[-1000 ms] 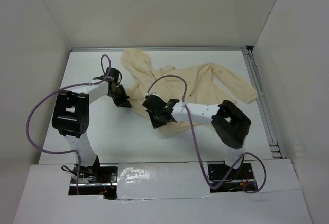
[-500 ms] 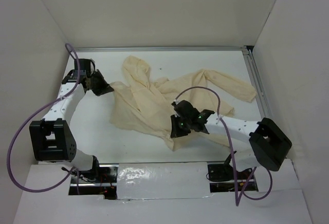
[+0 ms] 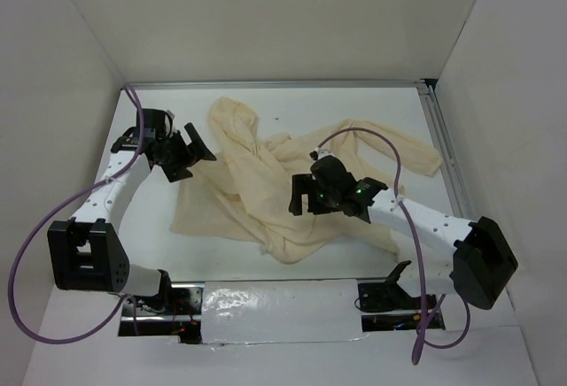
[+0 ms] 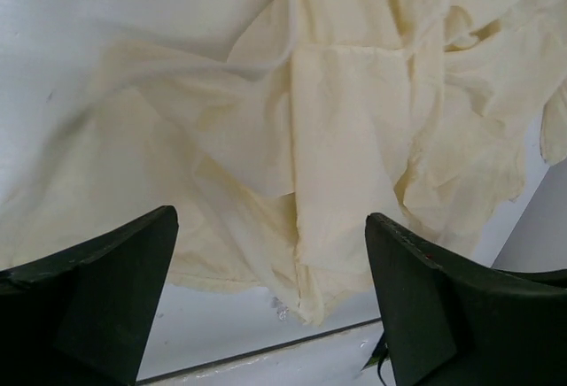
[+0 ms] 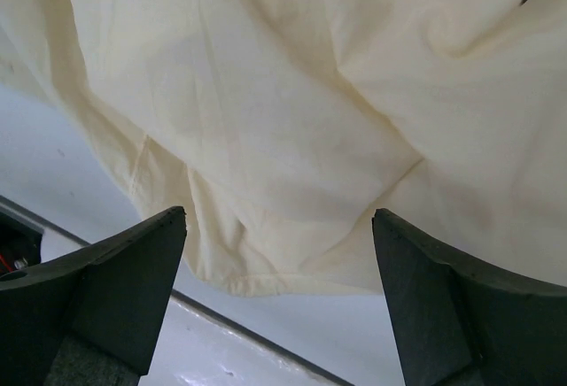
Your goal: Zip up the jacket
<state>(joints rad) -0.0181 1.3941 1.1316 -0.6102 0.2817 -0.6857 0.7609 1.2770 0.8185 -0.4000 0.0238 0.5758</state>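
Jacket [image 3: 250, 198] lies crumpled mid-table, spread wider leftward than second ago (hood toward far edge). Left gripper [image 3: 193, 150] at its left edge, right gripper [image 3: 298, 197] over its middle: both have let go, jaws wide apart, empty

Bright, even overhead light; soft faint shadows; some blur in left wrist view

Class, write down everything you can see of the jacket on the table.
The jacket is pale cream-yellow soft fabric, lying crumpled and wrinkled on the white table. Its hood points to the far side, and one sleeve stretches right. The left gripper and right gripper stand open, gripping nothing.
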